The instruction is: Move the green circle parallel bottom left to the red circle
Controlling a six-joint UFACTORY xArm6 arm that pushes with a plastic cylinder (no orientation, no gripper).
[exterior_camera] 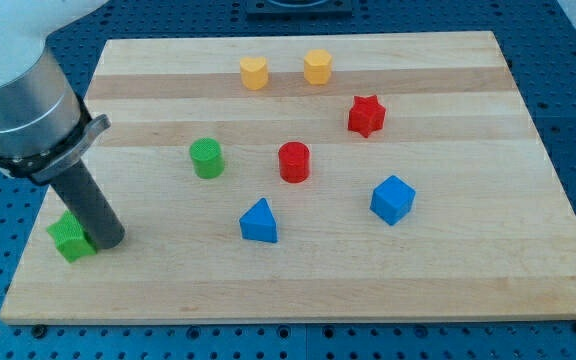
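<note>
The green circle (207, 158) stands left of centre on the wooden board (298, 270). The red circle (294, 161) stands to its right, level with it and about a block's width apart. My tip (106, 241) rests on the board near the view's bottom left, touching the right side of a green star-like block (70, 237). The tip is well to the left of and below the green circle.
A blue triangle (259, 221) lies below the two circles. A blue cube (392, 199) is to the right. A red star (366, 115) is above right. Two yellow blocks (254, 72) (317, 66) stand near the top edge.
</note>
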